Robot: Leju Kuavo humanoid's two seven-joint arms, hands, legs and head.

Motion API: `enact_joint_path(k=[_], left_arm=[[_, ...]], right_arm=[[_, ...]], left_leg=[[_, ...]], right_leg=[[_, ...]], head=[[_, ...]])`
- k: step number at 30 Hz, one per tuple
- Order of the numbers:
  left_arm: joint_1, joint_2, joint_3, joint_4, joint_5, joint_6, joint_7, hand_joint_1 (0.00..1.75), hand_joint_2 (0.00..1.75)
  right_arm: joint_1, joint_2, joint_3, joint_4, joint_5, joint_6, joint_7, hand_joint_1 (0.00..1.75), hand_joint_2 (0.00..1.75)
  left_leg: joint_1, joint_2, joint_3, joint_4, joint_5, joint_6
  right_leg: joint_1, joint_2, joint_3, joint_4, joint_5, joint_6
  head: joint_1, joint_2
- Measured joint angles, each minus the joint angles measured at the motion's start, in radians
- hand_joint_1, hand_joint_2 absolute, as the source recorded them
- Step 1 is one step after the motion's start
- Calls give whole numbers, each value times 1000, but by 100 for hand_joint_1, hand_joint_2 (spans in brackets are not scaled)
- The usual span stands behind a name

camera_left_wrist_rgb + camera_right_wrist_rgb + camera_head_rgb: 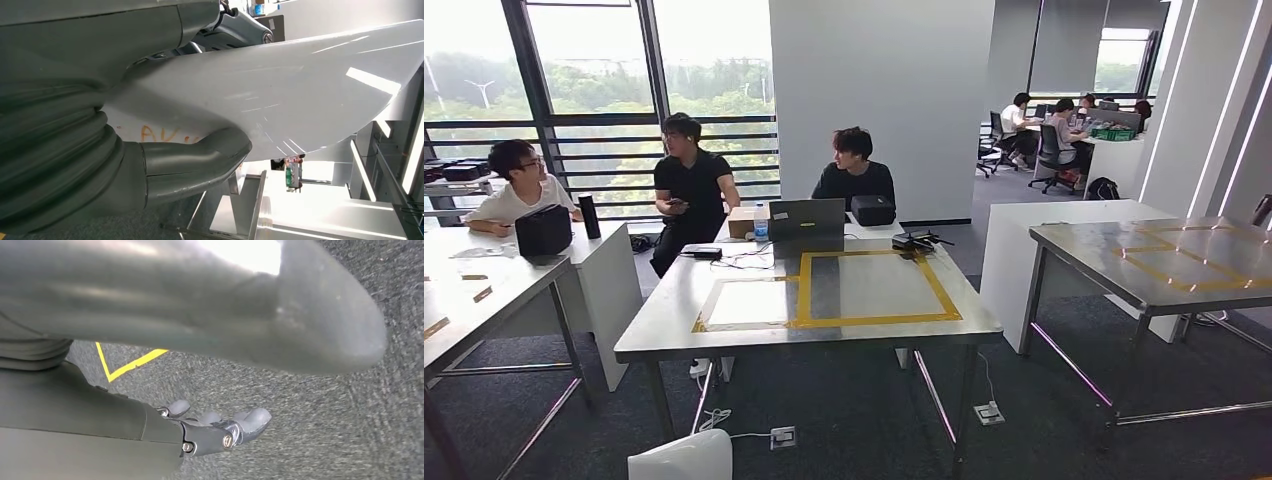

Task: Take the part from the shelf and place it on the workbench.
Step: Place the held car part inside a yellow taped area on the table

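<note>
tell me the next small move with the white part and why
Probably step forward toward the workbench before lowering anything. The left hand grips the white part, which sits low at the head view's bottom edge, with carpet between it and the bench. The yellow-taped area looks bare. The right hand hangs over the floor holding nothing.

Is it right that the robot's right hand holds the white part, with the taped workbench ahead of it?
Not quite. The left hand holds the white part, as the left wrist view shows; the right hand hangs over the carpet with nothing in it. The rest stands: the taped workbench is ahead in the head view.
</note>
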Motion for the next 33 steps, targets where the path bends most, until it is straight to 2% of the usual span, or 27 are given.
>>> enact_joint_path(k=[33], left_arm=[[10, 2, -35, -34, 4, -12, 27, 175, 175]], right_arm=[[8, 18, 0, 0, -13, -3, -3, 0, 0]], left_leg=[[0, 0, 0, 0, 0, 0]], right_leg=[[0, 0, 0, 0, 0, 0]], head=[[0, 0]])
